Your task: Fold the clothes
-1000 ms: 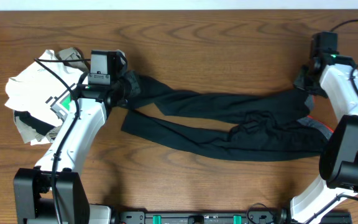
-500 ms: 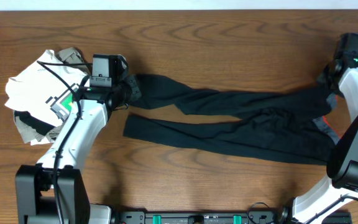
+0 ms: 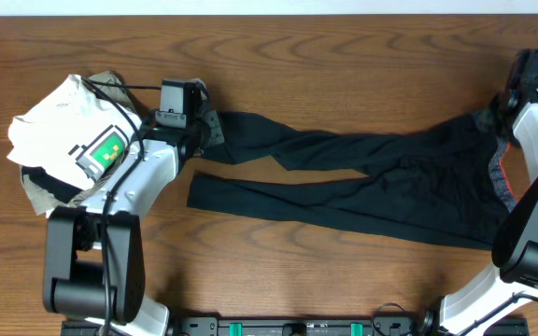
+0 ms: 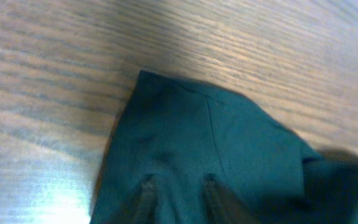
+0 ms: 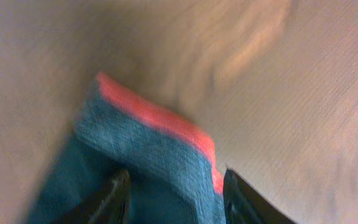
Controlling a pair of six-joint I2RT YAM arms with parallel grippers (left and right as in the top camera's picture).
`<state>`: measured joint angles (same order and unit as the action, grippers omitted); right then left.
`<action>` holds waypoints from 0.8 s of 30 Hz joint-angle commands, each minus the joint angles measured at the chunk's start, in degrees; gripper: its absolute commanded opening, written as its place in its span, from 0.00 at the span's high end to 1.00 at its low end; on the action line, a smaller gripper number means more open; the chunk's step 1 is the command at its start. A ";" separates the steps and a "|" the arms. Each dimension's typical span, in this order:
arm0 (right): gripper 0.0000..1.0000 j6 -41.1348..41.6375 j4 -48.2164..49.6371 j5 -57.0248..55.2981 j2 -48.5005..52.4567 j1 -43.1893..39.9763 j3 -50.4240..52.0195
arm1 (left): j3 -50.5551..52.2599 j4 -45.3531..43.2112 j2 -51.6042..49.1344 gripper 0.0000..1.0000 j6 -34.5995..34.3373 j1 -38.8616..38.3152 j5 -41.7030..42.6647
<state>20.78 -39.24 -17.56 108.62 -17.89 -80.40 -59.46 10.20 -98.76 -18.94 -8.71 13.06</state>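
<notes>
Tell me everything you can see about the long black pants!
The pants are long, black and thin, maybe stretchy, lying flat across the wooden table. Two legs point left, slightly apart, a bit wrinkled. The waistband at the right end is speckled grey with a coral-red edge. The left gripper is at the upper leg's cuff, the right gripper at the waistband, both with fingers apart above the cloth.

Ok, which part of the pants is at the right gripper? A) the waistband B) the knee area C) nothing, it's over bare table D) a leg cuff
A: the right wrist view shows the grey, coral-edged waistband of the pants lying below the fingers of the right gripper.
</notes>
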 commanded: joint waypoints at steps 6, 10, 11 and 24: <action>0.53 -4.46 -21.09 17.57 -2.97 0.09 0.66 | 0.48 -3.50 -5.88 0.45 1.36 0.11 -5.03; 0.52 -5.22 -24.96 17.81 -2.97 0.76 3.56 | 0.48 -6.23 -9.81 0.44 1.36 0.11 -5.01; 0.51 -5.20 -24.90 17.81 -2.97 0.81 4.44 | 0.48 -6.84 -10.64 0.43 1.33 0.11 -4.98; 0.51 -3.58 -11.98 14.49 -2.95 -0.46 20.31 | 0.48 -7.23 -16.46 0.94 2.86 0.17 -5.03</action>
<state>16.36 -52.51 -0.27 106.76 -17.74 -62.59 -60.03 0.99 -111.35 -16.88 -8.58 7.97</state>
